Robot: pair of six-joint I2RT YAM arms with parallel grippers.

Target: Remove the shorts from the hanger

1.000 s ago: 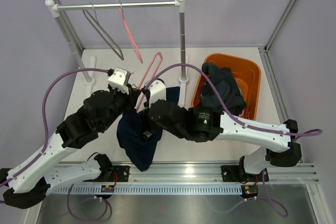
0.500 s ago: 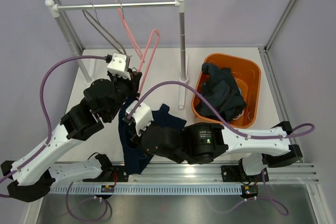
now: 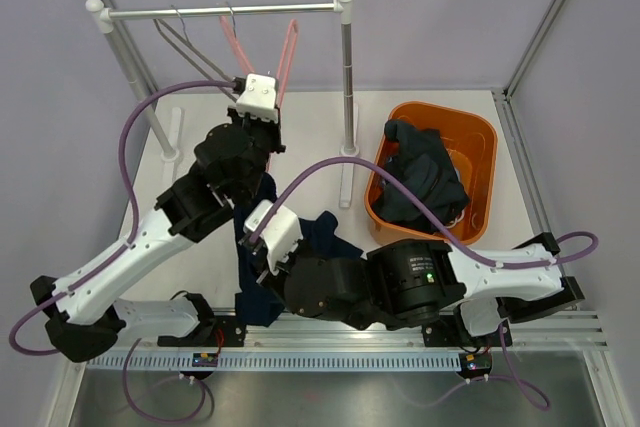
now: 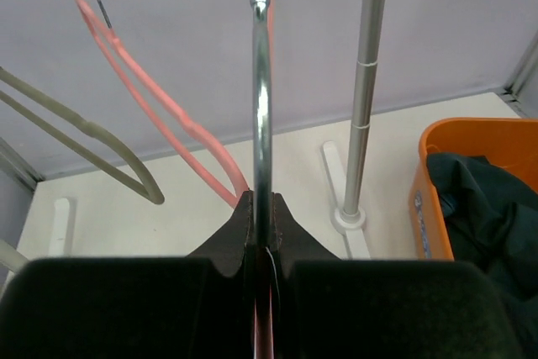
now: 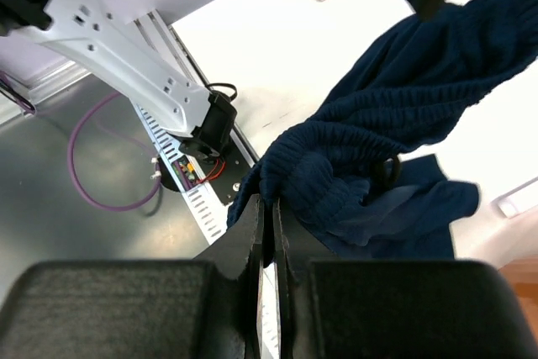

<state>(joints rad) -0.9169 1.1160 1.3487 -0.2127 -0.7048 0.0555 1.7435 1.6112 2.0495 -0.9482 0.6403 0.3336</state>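
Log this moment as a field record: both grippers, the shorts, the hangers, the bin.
left gripper: shut on the metal hook of the pink hanger
right gripper: shut on the navy shorts, which are still partly on the hanger
orange bin: holds dark shorts
rail: grey hanger and second pink hanger, both bare

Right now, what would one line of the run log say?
left tool: shut on pink hanger | right tool: shut on navy shorts | navy shorts: still partly on pink hanger

Orange tub beside metal rail
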